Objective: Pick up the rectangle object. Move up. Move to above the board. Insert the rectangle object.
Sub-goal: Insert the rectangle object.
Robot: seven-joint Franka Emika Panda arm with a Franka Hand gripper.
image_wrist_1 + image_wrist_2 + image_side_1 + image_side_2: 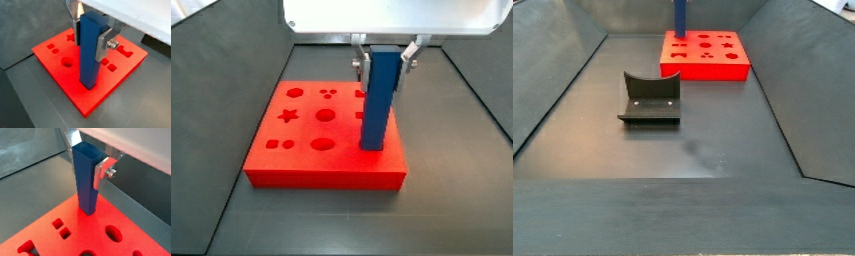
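The bin floor is dark grey, and the red board lies flat on it at one end, holes up. The fixture stands well apart from the board and shows in only that side view and, in part, at the right edge of the first wrist view. The blue bar hangs upright from the gripper, whose silver fingers are clamped on its upper part. Its lower end is at the board's top near one edge, either touching or just entering a slot; I cannot tell which.

The step in hand looks like the insertion. To do it well, keep the bar plumb, square its faces to the slot, and lower slowly; if it binds on the rim, ease off and shift slightly rather than pressing, and release only once it is seated.

In both wrist views the finger plate and its bolt show close up, and the bar's foot meets red surface. The closer side view shows most of the hole pattern, star included. The farther one cuts the gripper off entirely.
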